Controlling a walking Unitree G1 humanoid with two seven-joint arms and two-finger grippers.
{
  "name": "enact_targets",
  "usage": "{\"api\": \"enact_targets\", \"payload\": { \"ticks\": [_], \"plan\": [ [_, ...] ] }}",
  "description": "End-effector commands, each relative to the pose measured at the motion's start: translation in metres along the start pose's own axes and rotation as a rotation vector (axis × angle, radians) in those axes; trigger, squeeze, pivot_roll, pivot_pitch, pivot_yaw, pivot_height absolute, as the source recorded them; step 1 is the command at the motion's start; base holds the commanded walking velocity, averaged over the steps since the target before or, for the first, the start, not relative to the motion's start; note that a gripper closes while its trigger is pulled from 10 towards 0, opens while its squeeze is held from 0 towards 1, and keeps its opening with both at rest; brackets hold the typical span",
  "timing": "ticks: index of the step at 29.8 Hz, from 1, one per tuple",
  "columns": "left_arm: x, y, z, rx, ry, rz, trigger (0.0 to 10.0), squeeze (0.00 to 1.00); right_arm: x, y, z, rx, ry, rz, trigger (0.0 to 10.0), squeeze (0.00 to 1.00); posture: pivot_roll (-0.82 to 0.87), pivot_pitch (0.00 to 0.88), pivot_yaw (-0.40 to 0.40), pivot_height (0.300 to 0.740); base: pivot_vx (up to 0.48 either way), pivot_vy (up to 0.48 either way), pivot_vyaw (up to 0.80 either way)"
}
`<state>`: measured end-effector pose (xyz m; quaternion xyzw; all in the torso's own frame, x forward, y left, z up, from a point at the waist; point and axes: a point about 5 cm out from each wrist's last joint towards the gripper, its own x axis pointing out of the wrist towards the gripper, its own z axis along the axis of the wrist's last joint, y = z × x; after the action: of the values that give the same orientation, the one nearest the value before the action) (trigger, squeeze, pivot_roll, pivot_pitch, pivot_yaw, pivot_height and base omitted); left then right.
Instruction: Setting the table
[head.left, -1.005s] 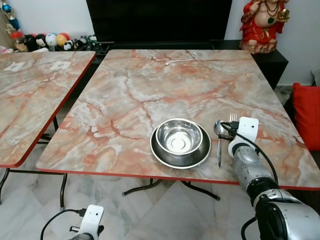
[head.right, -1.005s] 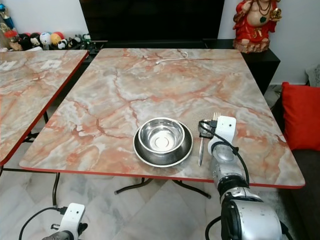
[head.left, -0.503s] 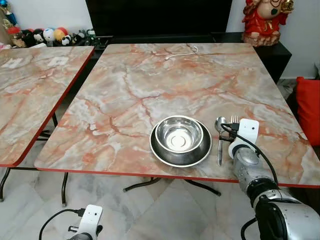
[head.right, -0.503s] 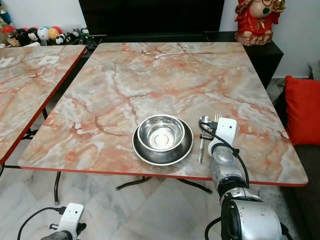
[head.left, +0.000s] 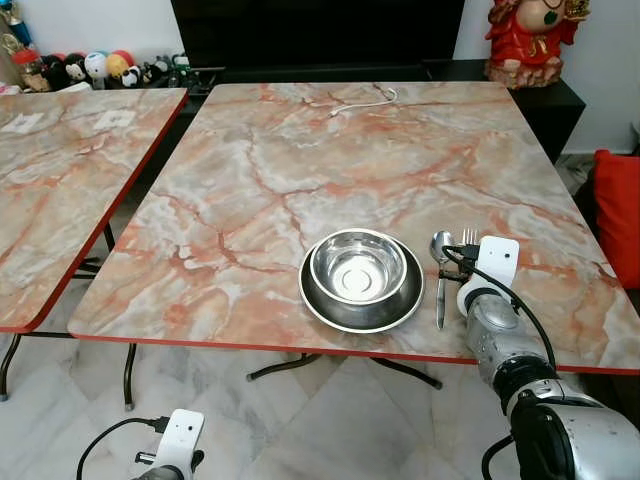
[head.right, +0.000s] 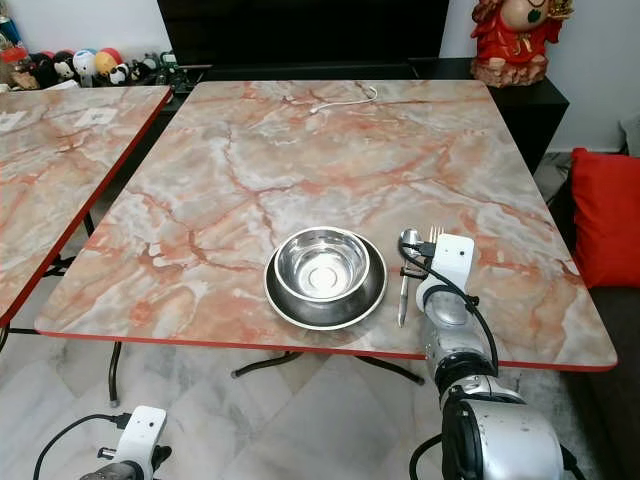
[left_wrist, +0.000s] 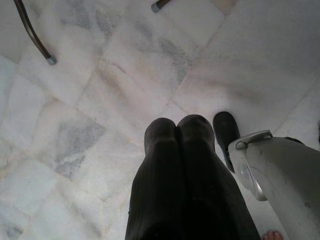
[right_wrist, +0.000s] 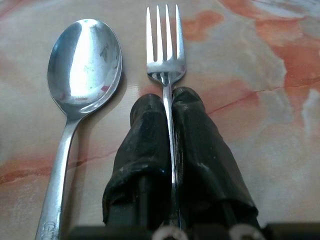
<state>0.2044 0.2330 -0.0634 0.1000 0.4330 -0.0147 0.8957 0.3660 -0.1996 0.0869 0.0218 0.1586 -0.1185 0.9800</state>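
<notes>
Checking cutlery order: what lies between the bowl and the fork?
The spoon lies between the bowl and the fork, which the right gripper pinches; head and right wrist views show it.

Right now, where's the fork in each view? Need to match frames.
Left eye view: fork tines poke out past the right gripper, right of the spoon.
Right eye view: same spot, tines beside the spoon bowl.
Right wrist view: fork pinched between the fingers.
Left wrist view: floor, no fork.
Shared landmark: the spoon.
</notes>
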Motion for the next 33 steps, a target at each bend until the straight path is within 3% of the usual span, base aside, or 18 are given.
{"api": "enact_targets", "payload": {
  "ticks": [1,2,4,5,6,28,29,30,31,32,33],
  "plan": [
    [-0.0011,0.0041,-0.0046,0.000,0.025,0.012,10.0,0.00,-0.0014,0.0003,-0.0089,-0.007,0.036,0.002,10.0,0.27,0.14,0.084,0.064,0.740,0.000,0.000,0.00],
    [-0.0011,0.0039,-0.0044,-0.001,0.024,0.012,10.0,0.00,-0.0013,0.0007,-0.0080,-0.028,0.031,0.004,10.0,0.88,0.14,0.083,0.062,0.740,0.000,0.000,0.00],
    [-0.0010,0.0038,-0.0043,-0.001,0.024,0.012,10.0,0.00,-0.0012,0.0006,-0.0074,-0.056,0.027,0.000,10.0,0.90,0.14,0.083,0.061,0.740,0.000,0.000,0.00],
    [-0.0010,0.0036,-0.0041,-0.001,0.023,0.012,10.0,0.00,-0.0012,0.0008,-0.0074,-0.064,0.026,-0.002,10.0,0.63,0.14,0.082,0.061,0.740,0.000,0.000,0.00],
    [-0.0010,0.0036,-0.0041,-0.001,0.023,0.012,10.0,0.00,-0.0012,0.0009,-0.0076,-0.059,0.028,-0.003,10.0,0.00,0.14,0.082,0.061,0.740,0.000,0.000,0.00],
    [-0.0008,0.0030,-0.0038,0.000,0.025,0.009,10.0,0.00,-0.0020,0.0024,-0.0079,0.011,0.012,-0.003,10.0,0.00,0.13,0.081,0.061,0.740,0.000,0.000,0.00],
    [-0.0008,0.0030,-0.0037,-0.001,0.024,0.008,10.0,0.00,-0.0022,0.0022,-0.0086,0.011,0.014,-0.002,10.0,0.51,0.13,0.080,0.061,0.740,0.000,0.000,0.00],
    [-0.0008,0.0031,-0.0037,-0.001,0.024,0.008,10.0,0.00,-0.0022,0.0021,-0.0088,0.011,0.014,-0.002,10.0,0.51,0.13,0.080,0.061,0.740,0.000,0.000,0.00],
    [-0.0008,0.0030,-0.0036,-0.001,0.024,0.008,10.0,0.00,-0.0022,0.0020,-0.0089,0.011,0.014,-0.002,10.0,0.70,0.13,0.079,0.060,0.740,0.000,0.000,0.00],
    [-0.0007,0.0029,-0.0035,-0.001,0.024,0.007,10.0,0.00,-0.0023,0.0014,-0.0094,0.009,0.017,-0.005,10.0,0.60,0.13,0.079,0.060,0.740,0.000,0.000,0.00],
    [-0.0007,0.0030,-0.0035,-0.001,0.024,0.007,10.0,0.00,-0.0023,0.0013,-0.0096,0.008,0.017,-0.005,10.0,0.60,0.13,0.079,0.060,0.740,0.000,0.000,0.00]
  ]
}}
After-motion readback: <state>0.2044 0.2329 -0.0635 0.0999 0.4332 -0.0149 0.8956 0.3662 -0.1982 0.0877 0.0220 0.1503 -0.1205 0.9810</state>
